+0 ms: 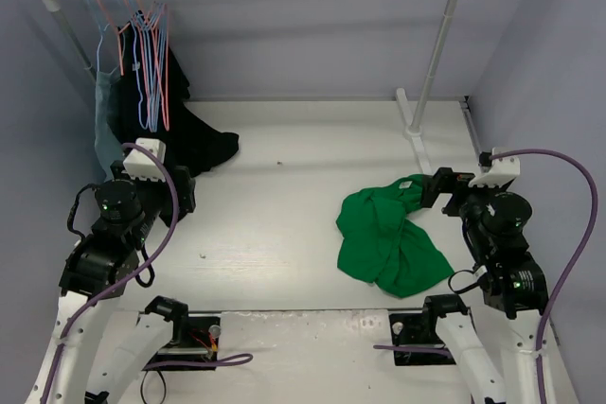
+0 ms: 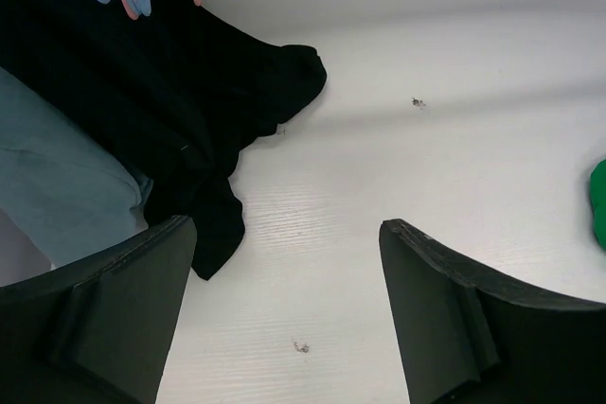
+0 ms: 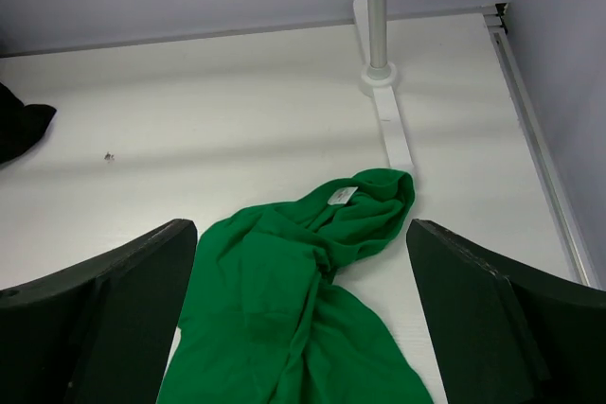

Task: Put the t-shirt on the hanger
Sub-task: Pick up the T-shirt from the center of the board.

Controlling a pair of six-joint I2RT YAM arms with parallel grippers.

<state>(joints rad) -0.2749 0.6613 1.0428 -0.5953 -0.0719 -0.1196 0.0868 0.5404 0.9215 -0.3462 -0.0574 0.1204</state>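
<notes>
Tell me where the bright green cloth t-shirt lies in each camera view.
Top external: bright green cloth t-shirt, crumpled, right of centre.
Left wrist: only a green sliver at the right edge.
Right wrist: bottom centre.
Shared landmark: the black cloth garment, in all three.

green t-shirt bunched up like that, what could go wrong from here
1. The t-shirt lies crumpled, so the right gripper may pinch several layers and miss the neck opening.
2. The pink hangers hang among blue hangers against the black garment; the left gripper could snag those instead.
</notes>
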